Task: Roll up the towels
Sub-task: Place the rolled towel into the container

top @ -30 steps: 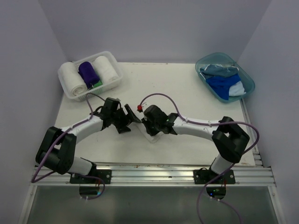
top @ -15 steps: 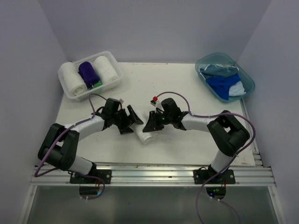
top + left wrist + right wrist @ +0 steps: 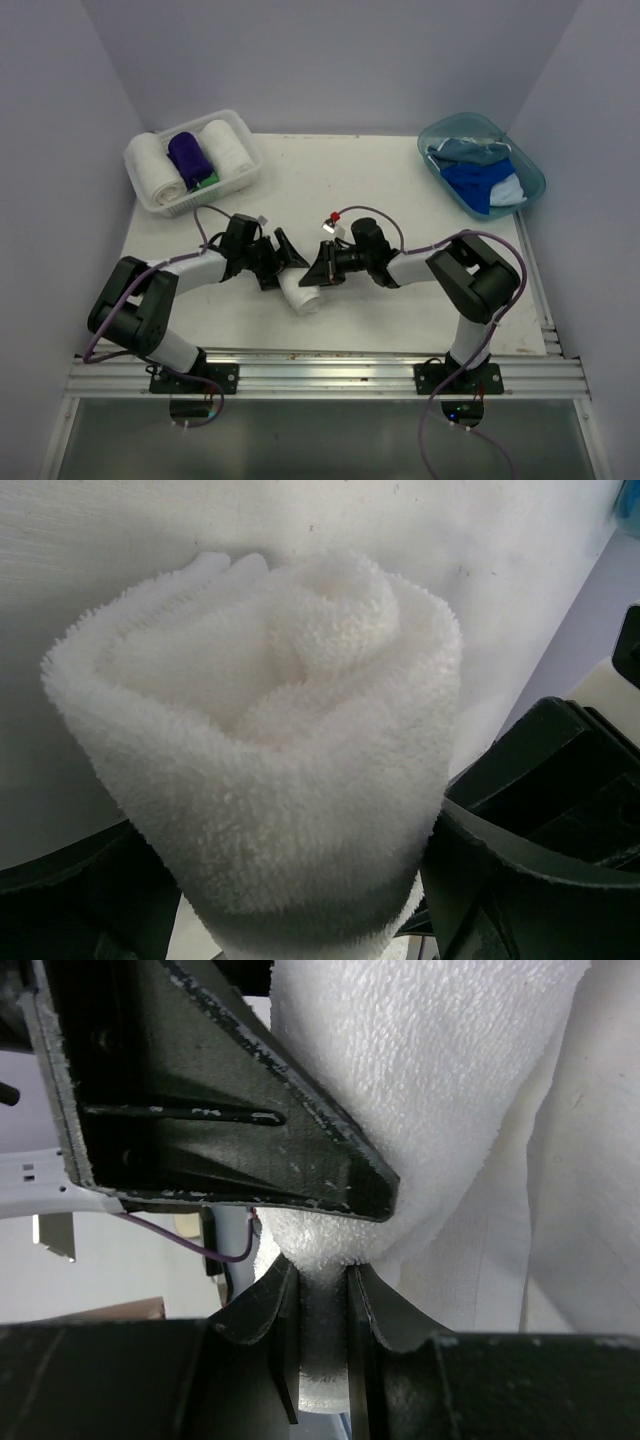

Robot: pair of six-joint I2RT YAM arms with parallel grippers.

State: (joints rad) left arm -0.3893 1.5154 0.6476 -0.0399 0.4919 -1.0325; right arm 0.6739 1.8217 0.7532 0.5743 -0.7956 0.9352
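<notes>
A rolled white towel [image 3: 301, 294] lies on the table between my two grippers. My left gripper [image 3: 290, 268] holds the roll between its jaws; the left wrist view shows the roll's spiral end [image 3: 270, 730] filling the frame, with dark fingers [image 3: 520, 880] at either side. My right gripper [image 3: 318, 272] is shut on a pinched fold of the same towel [image 3: 322, 1360], just under the left gripper's finger [image 3: 220, 1110]. Two white rolls [image 3: 158, 170], a purple roll [image 3: 190, 155] and a green towel [image 3: 207, 184] sit in the basket. Royal blue [image 3: 478, 185] and pale blue [image 3: 468, 150] towels lie loose in the tub.
The white lattice basket [image 3: 243, 135] stands at the back left of the table. The translucent teal tub [image 3: 530, 172] stands at the back right. Purple cables loop over both arms. Walls close in the table on the left, back and right.
The white towel roll has shifted left and slightly nearer. The right gripper has swung round to face left and closed in on the roll's end. The left gripper has stayed on it.
</notes>
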